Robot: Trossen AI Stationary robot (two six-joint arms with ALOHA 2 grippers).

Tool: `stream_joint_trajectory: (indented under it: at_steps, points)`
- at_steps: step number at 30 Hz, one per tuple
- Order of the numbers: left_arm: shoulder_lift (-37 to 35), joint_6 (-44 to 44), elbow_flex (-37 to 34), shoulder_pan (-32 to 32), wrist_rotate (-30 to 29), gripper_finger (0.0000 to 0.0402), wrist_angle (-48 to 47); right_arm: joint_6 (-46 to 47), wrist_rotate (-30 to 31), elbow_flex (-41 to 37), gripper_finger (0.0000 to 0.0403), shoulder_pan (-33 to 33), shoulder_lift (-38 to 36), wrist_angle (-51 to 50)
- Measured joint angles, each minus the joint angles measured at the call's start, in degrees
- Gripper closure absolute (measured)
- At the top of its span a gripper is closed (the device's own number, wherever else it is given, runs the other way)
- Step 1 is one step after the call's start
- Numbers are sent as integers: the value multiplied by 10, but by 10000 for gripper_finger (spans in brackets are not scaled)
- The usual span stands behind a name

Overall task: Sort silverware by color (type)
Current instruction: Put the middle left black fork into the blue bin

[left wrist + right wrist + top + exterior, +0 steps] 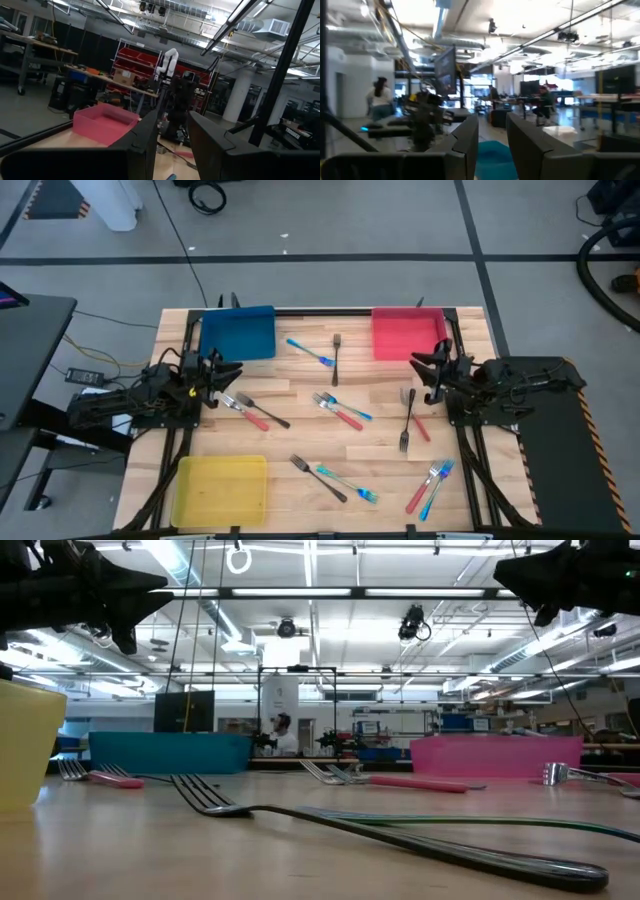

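Note:
The silverware lies scattered flat on the wooden table. A blue-handled fork (310, 352) and a dark fork (336, 358) lie between the far trays. A red-handled fork (247, 412) and a dark one (265, 412) lie near my left gripper. A red and blue cluster (340, 410) lies at the middle. A dark fork (408, 420) lies near my right gripper. My left gripper (228, 373) (173, 115) hovers open at the table's left side, above the wood. My right gripper (424, 370) (492, 119) hovers open at the right side, level with it.
A blue tray (238, 332) sits at the far left, a red tray (408, 333) at the far right, a yellow tray (220, 488) at the near left. Near the front edge lie a dark fork (318, 477), a teal fork (348, 482) and a red and blue pair (430, 485).

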Motion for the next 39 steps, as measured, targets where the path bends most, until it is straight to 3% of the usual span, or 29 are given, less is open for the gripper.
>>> stream_joint_trajectory:
  at_steps: [9, 19, 28, 31, 39]
  points:
    - [0, -17, 0, 0, 0, 292, -5, 21, 25, 0, 294, -29, 42, -17]
    - [12, -1, 7, 0, 0, 292, -84, 57, 25, 0, 294, -38, 74, -45]
    - [102, 130, 81, 0, 0, 292, -131, 65, 27, 0, 294, -47, 83, -8]
    - [137, 134, 108, 0, 0, 292, -141, 58, 27, 0, 294, -58, 83, 17]
    - [230, 147, 256, 0, 0, 292, -240, 37, -28, 93, 294, -80, 83, -106]
